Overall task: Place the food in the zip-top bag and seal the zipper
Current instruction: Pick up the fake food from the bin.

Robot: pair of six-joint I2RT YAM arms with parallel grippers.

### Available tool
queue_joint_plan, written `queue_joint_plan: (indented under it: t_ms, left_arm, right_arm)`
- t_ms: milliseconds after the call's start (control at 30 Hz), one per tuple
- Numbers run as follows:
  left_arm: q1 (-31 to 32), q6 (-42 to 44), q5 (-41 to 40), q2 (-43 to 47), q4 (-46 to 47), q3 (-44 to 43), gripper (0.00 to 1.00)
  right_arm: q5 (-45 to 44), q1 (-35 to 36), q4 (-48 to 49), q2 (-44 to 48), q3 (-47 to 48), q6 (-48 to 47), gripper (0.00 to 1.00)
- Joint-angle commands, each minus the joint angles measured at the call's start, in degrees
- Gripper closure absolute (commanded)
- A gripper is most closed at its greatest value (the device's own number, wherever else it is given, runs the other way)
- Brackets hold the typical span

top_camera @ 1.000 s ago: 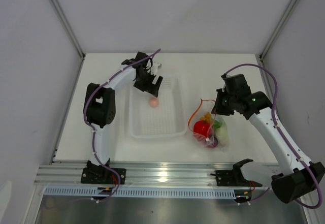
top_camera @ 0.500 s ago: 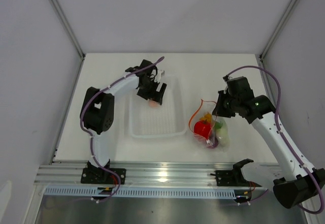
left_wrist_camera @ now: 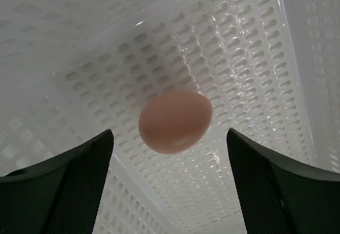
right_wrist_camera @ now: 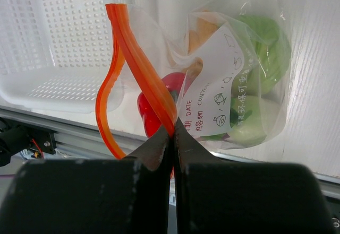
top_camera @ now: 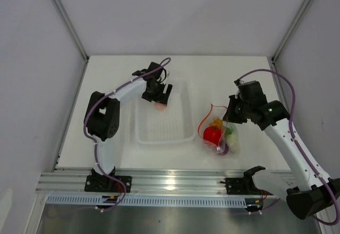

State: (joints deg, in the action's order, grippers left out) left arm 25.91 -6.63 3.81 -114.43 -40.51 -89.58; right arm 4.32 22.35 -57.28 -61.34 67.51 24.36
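A pink round piece (left_wrist_camera: 175,121) of food lies on the perforated floor of the clear tray (top_camera: 162,138). My left gripper (left_wrist_camera: 169,136) is open, with a finger on each side of the piece and not touching it; the top view also shows the gripper (top_camera: 159,98) low in the tray. My right gripper (right_wrist_camera: 171,133) is shut on the orange zipper (right_wrist_camera: 139,64) and holds the zip-top bag (right_wrist_camera: 255,101) up with its mouth gaping. Inside the bag are a red pepper (right_wrist_camera: 151,112), green cabbage (right_wrist_camera: 265,48) and other food. The bag (top_camera: 228,136) rests right of the tray.
The rigid tray (right_wrist_camera: 58,85) stands just left of the bag. An aluminium rail (top_camera: 170,183) runs along the near table edge. White walls and frame posts close in the table's sides and back.
My left gripper has moved a little way across the tray until its fingers straddle the pink piece, and its jaws have narrowed slightly. The right gripper and bag have barely moved.
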Motion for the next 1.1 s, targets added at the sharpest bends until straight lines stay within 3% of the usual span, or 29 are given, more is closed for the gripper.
queue_joint_plan:
  t_ms: [0, 200, 633, 967, 1067]
  left_arm:
    - [0.98, -0.84, -3.55, -0.44, -0.44, -2.0, 0.12]
    - [2.04, -0.22, -3.55, -1.67, -0.09, -2.0, 0.14]
    - [2.74, -1.36, -3.55, -3.08, -0.44, -2.0, 0.31]
    - [3.0, -1.36, -6.97, -4.74, -1.06, -2.09, 0.35]
    - [3.18, -1.45, -8.38, -4.66, -1.06, -2.0, 0.43]
  right_arm:
    - [-0.63, -0.29, 0.06, 0.96, 0.26, 0.16, 1.0]
    - [0.08, -0.29, 0.59, 0.7, 0.26, 0.51, 1.0]
    - [-0.1, -0.2, 0.32, 0.87, 0.26, 0.86, 1.0]
    - [-0.19, -0.2, 0.23, 1.14, 0.35, 0.87, 1.0]
    - [-0.01, -0.2, 0.32, 1.05, 0.43, 0.95, 1.0]
